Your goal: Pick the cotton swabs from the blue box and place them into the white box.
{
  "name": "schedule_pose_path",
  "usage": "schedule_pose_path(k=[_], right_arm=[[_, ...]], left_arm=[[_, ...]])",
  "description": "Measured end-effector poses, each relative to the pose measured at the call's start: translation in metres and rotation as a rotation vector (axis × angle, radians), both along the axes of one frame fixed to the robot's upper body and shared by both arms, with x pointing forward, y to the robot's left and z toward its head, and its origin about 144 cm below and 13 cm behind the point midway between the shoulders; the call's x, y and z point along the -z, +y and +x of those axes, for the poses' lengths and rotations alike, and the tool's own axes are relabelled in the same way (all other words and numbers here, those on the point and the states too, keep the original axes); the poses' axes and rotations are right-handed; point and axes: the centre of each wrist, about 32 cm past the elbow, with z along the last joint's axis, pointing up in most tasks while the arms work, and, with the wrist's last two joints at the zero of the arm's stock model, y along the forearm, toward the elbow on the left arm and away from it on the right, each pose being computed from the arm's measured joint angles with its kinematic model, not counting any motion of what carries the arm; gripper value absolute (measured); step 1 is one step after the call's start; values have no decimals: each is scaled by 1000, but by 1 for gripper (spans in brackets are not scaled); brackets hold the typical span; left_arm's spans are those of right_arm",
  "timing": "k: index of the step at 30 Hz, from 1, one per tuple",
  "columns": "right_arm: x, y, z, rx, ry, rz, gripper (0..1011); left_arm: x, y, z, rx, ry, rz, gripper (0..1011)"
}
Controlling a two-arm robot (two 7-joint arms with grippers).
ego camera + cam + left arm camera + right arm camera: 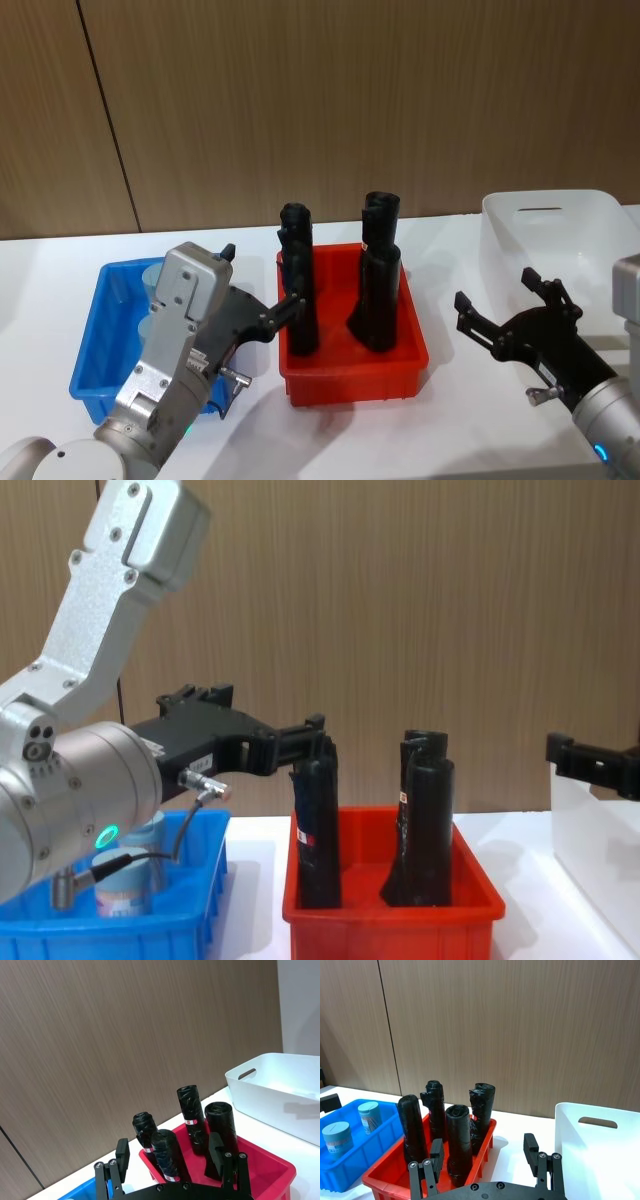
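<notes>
Cotton swabs [370, 1116]: two jars upright in blue box [95, 340], far left, ungripped. Left gripper [260, 278] empty, fingers spread wide, between that box and red bin [350, 385]. Right gripper [495, 290] wide, empty, near white box [600, 215], right.

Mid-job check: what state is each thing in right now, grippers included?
cotton swabs: two jars, lids on, upright in the blue box.
blue box: holds both jars.
white box: no jar visible inside.
left gripper: open, empty, by the blue box.
right gripper: open, empty, near the white box.
black rolls: four, standing in the red bin.
</notes>
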Motion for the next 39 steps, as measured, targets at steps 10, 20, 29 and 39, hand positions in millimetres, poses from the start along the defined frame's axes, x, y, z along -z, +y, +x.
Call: schedule_pose_path(k=[10,20,29,39], right_arm=[[0,0,0,0,0,0,1002],[0,0,0,0,0,0,1002],[0,0,0,0,0,0,1002],[0,0,0,0,0,0,1002]], left_arm=[[0,0,0,0,0,0,1004],[0,0,0,0,0,0,1004],[0,0,0,0,0,0,1004],[0,0,0,0,0,0,1004]])
